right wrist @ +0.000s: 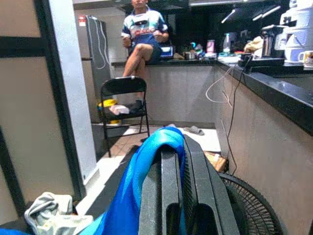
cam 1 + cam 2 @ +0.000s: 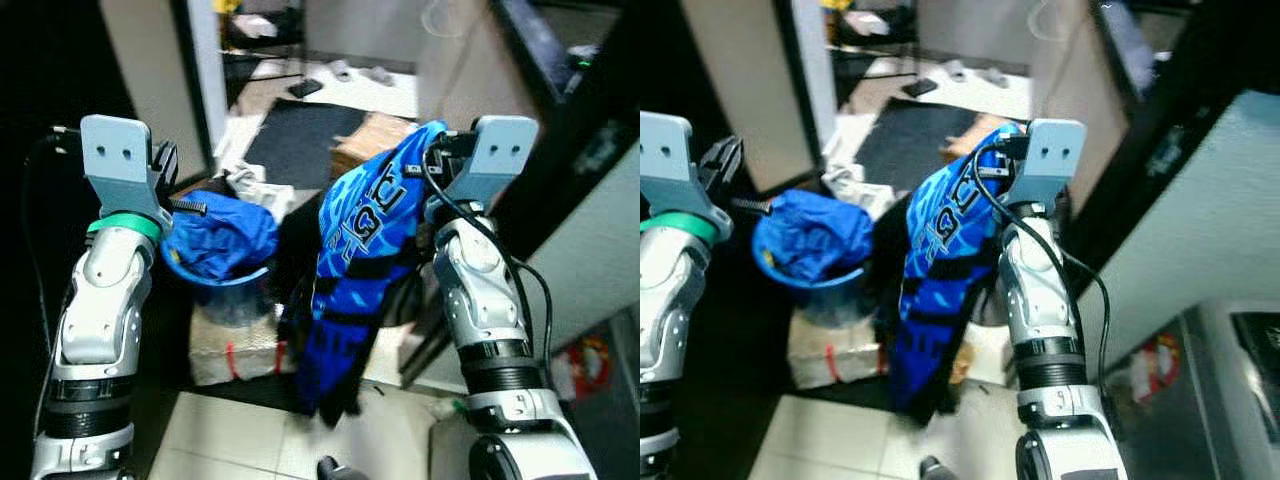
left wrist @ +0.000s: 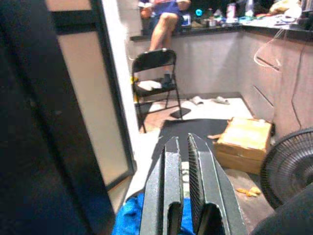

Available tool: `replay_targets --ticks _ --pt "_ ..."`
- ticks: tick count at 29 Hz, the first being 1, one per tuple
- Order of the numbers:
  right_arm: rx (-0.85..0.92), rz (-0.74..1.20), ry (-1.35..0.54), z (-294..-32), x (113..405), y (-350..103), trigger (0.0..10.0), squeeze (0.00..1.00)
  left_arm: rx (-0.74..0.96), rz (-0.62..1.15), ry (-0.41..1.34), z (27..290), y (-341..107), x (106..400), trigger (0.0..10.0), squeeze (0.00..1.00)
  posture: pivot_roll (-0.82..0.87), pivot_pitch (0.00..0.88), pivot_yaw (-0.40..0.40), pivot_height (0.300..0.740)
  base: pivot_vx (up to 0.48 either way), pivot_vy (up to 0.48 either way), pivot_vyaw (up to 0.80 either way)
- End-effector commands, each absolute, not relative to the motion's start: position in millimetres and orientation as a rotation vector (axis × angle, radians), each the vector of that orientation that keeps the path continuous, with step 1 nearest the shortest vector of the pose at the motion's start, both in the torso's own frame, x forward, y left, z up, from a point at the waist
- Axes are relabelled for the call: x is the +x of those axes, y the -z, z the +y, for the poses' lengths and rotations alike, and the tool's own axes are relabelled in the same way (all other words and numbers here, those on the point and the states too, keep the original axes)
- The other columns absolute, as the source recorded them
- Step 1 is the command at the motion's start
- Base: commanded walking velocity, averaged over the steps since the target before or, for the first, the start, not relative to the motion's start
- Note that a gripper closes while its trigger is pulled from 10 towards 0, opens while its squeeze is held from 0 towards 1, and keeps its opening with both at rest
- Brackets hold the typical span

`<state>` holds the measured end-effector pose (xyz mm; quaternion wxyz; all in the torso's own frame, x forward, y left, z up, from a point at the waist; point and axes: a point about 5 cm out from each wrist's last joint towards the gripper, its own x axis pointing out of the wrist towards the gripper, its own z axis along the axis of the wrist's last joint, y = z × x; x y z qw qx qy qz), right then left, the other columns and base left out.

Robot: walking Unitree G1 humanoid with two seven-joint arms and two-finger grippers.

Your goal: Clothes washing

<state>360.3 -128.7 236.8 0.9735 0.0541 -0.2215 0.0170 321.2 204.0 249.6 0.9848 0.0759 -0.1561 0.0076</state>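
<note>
A blue jersey is held aloft, pinched in the closed jaws of the right gripper, hanging right of the blue laundry basket. The left gripper is raised, jaws narrow and empty. The trailing hem should be lifted clear before carrying.

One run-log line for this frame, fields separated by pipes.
right gripper: shut on blue-and-black printed garment, held up hanging | left gripper: shut, empty, above blue round laundry basket | basket: holds blue clothes
</note>
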Motion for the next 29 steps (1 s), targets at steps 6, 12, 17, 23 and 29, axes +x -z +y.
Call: replay_targets --ticks 6,12,17,23,29 --pt "0.122 -0.472 -0.024 -132.2 359.1 -240.8 10.0 0.00 0.146 -0.302 0.001 201.7 -248.7 321.3 10.0 0.00 0.11 0.035 0.018 0.740 0.000 0.000 -0.80" --pt "0.129 -0.484 -0.034 -130.3 358.5 -244.0 10.0 0.00 0.145 -0.300 0.002 201.7 -248.9 321.3 10.0 0.00 0.11 0.035 0.019 0.740 0.000 0.000 -0.80" --pt "0.135 -0.494 -0.038 -129.9 358.2 -246.9 10.0 0.00 0.145 -0.300 0.001 201.7 -249.3 321.3 10.0 0.00 0.11 0.035 0.020 0.740 0.000 0.000 -0.80" --pt "0.153 -0.527 -0.053 -127.5 356.7 -257.0 10.0 0.00 0.138 -0.299 0.006 200.9 -252.2 320.5 10.0 0.00 0.12 0.036 0.019 0.740 0.000 0.000 -0.80" --pt "0.161 -0.547 -0.061 -126.3 356.2 -263.7 10.0 0.00 0.130 -0.274 0.018 198.1 -254.7 320.7 10.0 0.00 0.12 0.034 0.018 0.740 0.000 0.000 -0.80"
